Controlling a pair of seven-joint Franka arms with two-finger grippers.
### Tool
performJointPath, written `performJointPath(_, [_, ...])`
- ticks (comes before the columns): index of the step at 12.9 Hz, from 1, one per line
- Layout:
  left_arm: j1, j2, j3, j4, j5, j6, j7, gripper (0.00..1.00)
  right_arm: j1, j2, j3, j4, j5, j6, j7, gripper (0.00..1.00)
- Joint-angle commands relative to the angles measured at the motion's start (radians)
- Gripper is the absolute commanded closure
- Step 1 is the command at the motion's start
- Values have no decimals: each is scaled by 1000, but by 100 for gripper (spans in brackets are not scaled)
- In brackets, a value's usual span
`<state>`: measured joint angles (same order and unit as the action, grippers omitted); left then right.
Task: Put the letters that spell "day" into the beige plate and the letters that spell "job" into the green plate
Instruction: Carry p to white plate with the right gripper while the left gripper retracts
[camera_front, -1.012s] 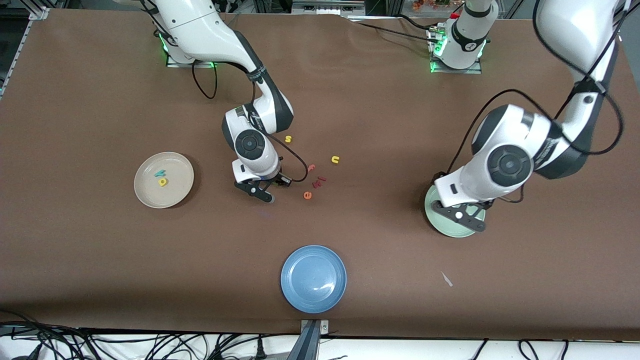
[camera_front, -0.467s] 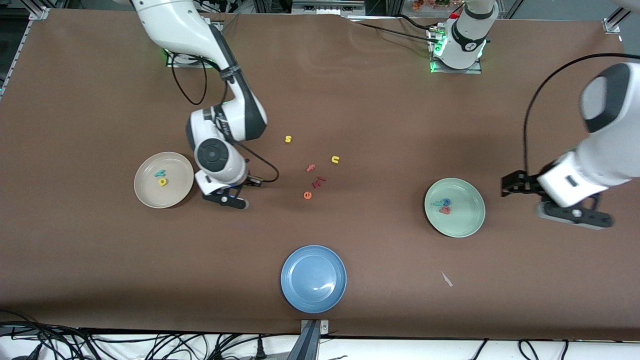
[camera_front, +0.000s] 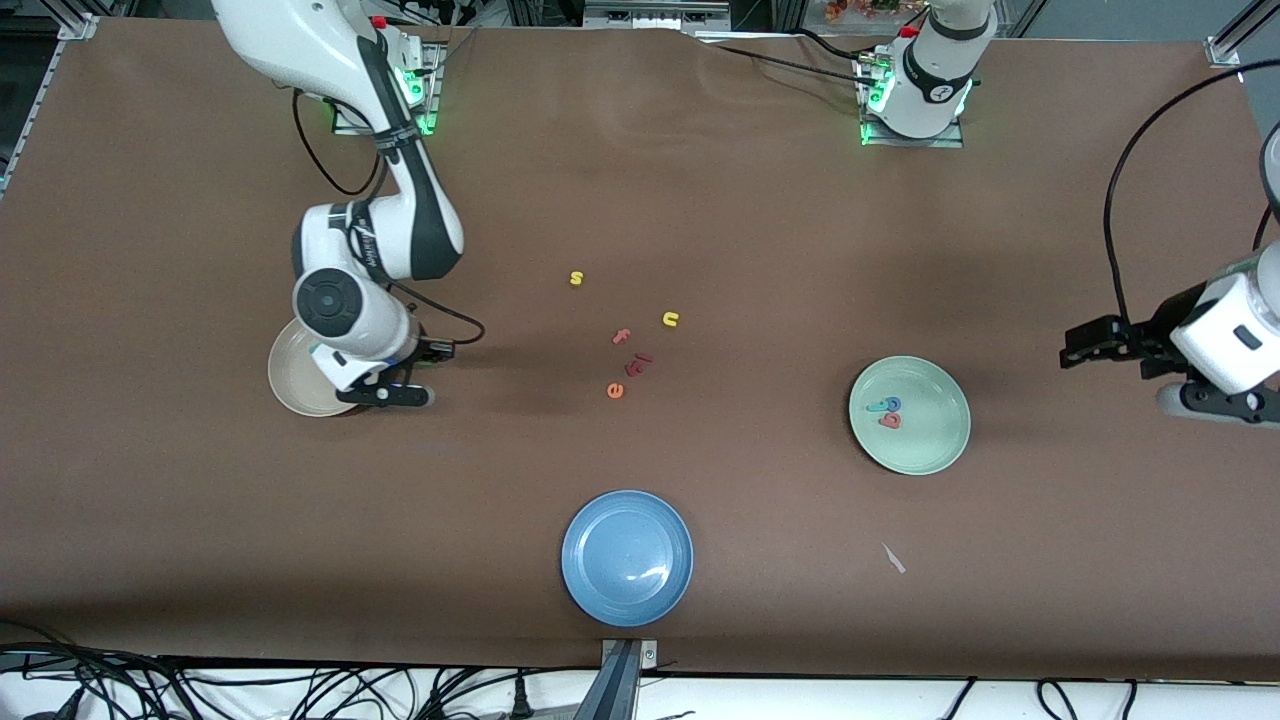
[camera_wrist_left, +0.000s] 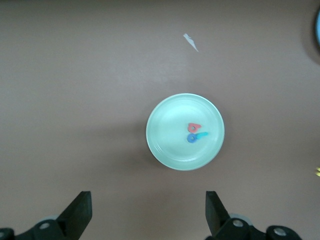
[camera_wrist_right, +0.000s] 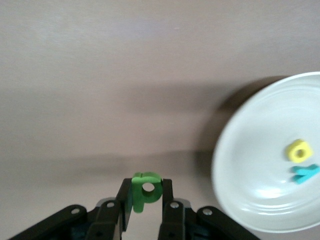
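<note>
Nearest the front camera, close to the surface's (camera_front: 200, 560) front edge and about midway along it, a blue plate (camera_front: 627, 557) is seen with nothing in it. A small pale scrap (camera_front: 893, 558) lies farther toward the left arm's end.

Farther from the camera, the green plate (camera_front: 930, 440) is set toward the left arm's end; in it a salmon-red b (camera_front: 889, 421), a blue o (camera_front: 893, 404) and a teal j (camera_front: 877, 407) are clustered, touching or nearly so. The left gripper (camera_front: 1215, 405) is held over bare surface near that end's edge, with its jaws spread wide and nothing between them.

Toward the right arm's end, the beige plate (camera_front: 290, 385) is partly covered by the right gripper (camera_front: 395, 397), which is held over the plate's rim on the side toward the middle. In the right wrist view a green d (camera_wrist_right: 145, 191) is pinched between its nearly closed fingers (camera_wrist_right: 126, 200), while a yellow a (camera_wrist_right: 298, 150) and a teal y (camera_wrist_right: 305, 173) lie side by side in the plate.

Around the middle, loose letters are scattered: an orange e (camera_front: 615, 390), a red piece (camera_front: 638, 363), a pink f (camera_front: 622, 336), a yellow u (camera_front: 670, 319) and, farthest, a yellow s (camera_front: 576, 278).
</note>
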<state>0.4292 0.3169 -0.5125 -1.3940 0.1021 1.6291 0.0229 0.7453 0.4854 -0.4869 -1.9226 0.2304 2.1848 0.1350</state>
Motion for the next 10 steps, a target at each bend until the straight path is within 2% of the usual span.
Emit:
performJointPath(1, [-201, -111, 258, -63, -103, -40, 5, 0, 5, -74, -80, -96, -2, 33, -182, 100])
performJointPath(2, [-316, -117, 417, -65, -163, -54, 14, 0, 2, -67, -114, -96, 1, 33, -242, 100])
performJointPath(3, [-417, -127, 531, -68, -180, -54, 15, 0, -6, -59, -136, -96, 3, 33, -294, 100])
performJointPath(4, [-470, -148, 583, -85, -171, -51, 12, 0, -33, -47, -137, -96, 3, 33, -323, 100])
performJointPath(5, [-484, -188, 612, -132, -171, -7, 2, 0, -55, -33, -137, -92, 7, 41, -343, 87])
performJointPath(6, [-486, -223, 620, -188, -171, 44, 0, 0, -61, -25, -137, -87, 13, 44, -347, 3])
performJointPath(7, [-483, -255, 620, -232, -173, 73, 3, 0, -57, -25, -136, -76, 15, 32, -335, 0])
performJointPath(9, [-472, -367, 606, -368, -174, 130, 11, 0, -49, -27, -130, -38, 17, -16, -287, 0])
performJointPath(10, [-460, -384, 583, -390, -171, 130, 11, 0, -47, -27, -130, -4, 17, -67, -255, 0])
